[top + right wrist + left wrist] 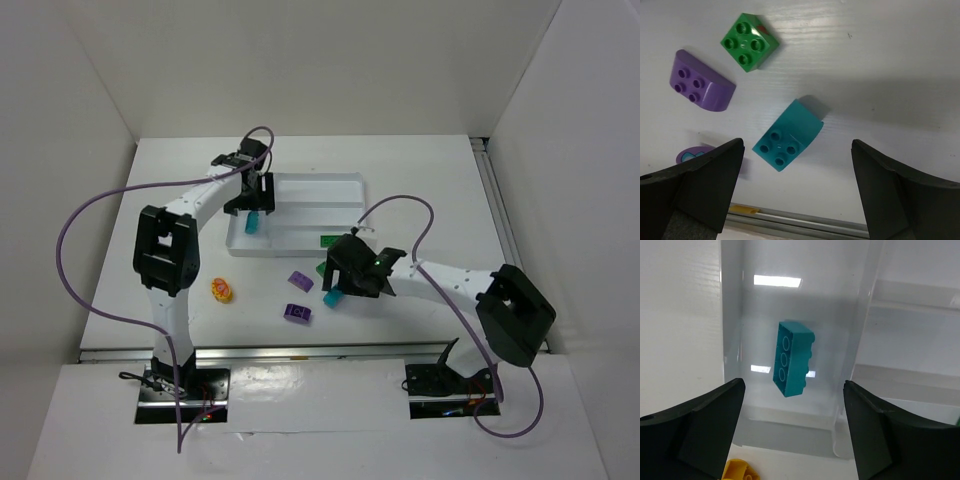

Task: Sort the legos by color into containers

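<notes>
Left tool (793,384) released | right tool (797,144) released | white table (420,170), faintly ribbed | white walls (330,60) on three sides

Beneath your left tool (794,385) and right tool (797,143) lies a flat white bench (420,180); white panel walls (350,60) rise beyond, a silver metal rail (805,222) runs along the front edge.
</notes>
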You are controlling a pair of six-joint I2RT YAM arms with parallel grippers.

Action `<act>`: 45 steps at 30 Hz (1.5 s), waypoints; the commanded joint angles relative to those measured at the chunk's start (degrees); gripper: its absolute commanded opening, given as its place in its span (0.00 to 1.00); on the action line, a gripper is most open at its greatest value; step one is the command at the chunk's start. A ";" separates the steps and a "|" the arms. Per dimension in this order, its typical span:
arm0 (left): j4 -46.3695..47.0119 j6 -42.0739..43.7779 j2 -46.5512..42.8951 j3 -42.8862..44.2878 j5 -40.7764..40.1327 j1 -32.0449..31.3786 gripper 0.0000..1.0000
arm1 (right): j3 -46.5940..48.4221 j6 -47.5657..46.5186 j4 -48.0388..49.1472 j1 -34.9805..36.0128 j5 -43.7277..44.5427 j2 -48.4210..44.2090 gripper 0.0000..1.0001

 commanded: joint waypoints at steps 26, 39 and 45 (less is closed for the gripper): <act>-2.82 -0.37 -22.88 1.25 5.49 -1.97 0.93 | 3.98 5.84 -0.53 3.45 5.19 6.26 0.40; -6.17 -6.07 -32.10 4.06 6.11 -0.40 0.92 | 31.13 -16.48 4.98 2.59 8.55 15.30 0.39; -6.69 -11.26 -39.22 -0.23 2.07 2.95 0.92 | 40.80 -20.79 17.73 -1.19 -0.23 25.22 0.40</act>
